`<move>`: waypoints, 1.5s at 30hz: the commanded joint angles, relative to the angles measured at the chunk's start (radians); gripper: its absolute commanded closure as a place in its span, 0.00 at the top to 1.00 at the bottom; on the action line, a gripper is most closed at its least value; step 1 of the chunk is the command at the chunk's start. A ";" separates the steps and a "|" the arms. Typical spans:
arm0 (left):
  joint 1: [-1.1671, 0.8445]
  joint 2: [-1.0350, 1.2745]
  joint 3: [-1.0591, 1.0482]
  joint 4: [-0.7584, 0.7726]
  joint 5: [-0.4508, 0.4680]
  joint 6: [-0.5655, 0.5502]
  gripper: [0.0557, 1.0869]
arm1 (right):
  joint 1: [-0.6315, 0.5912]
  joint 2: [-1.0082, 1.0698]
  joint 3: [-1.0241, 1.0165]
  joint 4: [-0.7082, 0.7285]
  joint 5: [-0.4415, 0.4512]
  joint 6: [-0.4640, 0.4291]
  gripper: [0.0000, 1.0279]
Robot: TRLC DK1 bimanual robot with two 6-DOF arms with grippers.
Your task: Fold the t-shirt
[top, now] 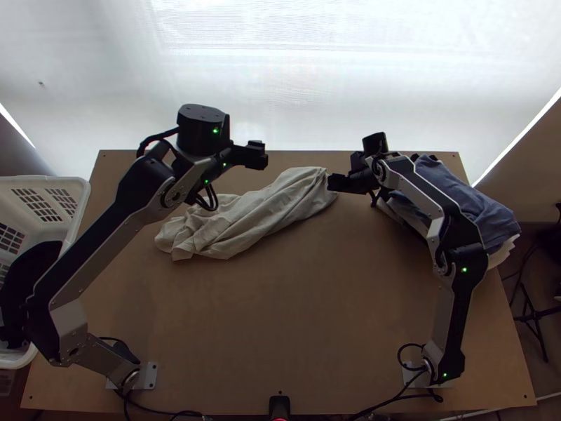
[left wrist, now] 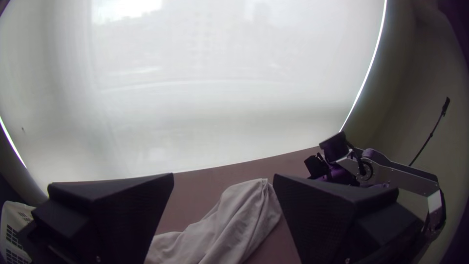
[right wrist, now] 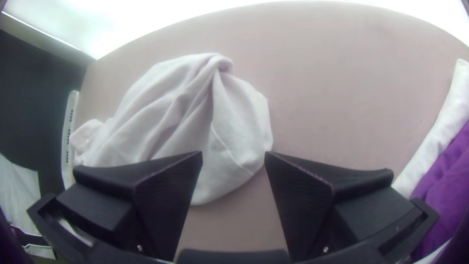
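Cream cloth, long and bunched, is what there is to work with: the t-shirt [top: 245, 221] lies slantwise across the far half of the bench [top: 294, 316], full of lengthwise creases, one end close to the right pincer [right wrist: 233, 153]. Both pincers are empty, the left one [left wrist: 223, 174] spread wide and the right one parted more modestly. The step in hand looks to be opening the shirt out before any fold. To do it well, find two real corners, shoulders or hem ends, and pinch a single edge rather than a wad of layers; the bunching makes it easy to catch too much. Lift enough to let the twists drop out, draw the arms apart evenly, then lay it down flat, clear of the stacked clothes [top: 466, 196] on the right.
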 commanded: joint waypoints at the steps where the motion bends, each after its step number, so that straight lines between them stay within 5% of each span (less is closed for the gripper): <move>1: 0.025 -0.014 -0.009 0.001 0.000 0.000 0.96 | -0.002 0.042 0.018 0.004 0.040 0.019 0.55; 11: 0.034 -0.014 -0.009 0.001 0.002 -0.002 0.96 | 0.034 0.058 0.024 0.002 0.043 0.027 0.45; 14: 0.046 -0.014 -0.009 0.001 0.002 -0.006 0.96 | 0.044 0.041 0.018 -0.013 0.043 0.026 0.14; 16: 0.056 -0.012 -0.014 0.002 0.002 -0.011 0.96 | 0.047 0.022 0.007 -0.013 0.043 0.024 0.03; 29: 0.131 -0.020 -0.141 0.010 0.003 -0.025 0.96 | 0.009 -0.778 -0.275 -0.042 0.038 0.016 0.03; 34: 0.132 -0.012 -0.273 -0.001 0.041 -0.025 0.96 | -0.014 -0.886 -0.310 -0.223 -0.063 0.027 0.03; 45: 0.126 0.059 -0.514 -0.006 0.133 0.055 0.96 | -0.005 -0.998 -0.382 -0.242 -0.094 0.046 0.03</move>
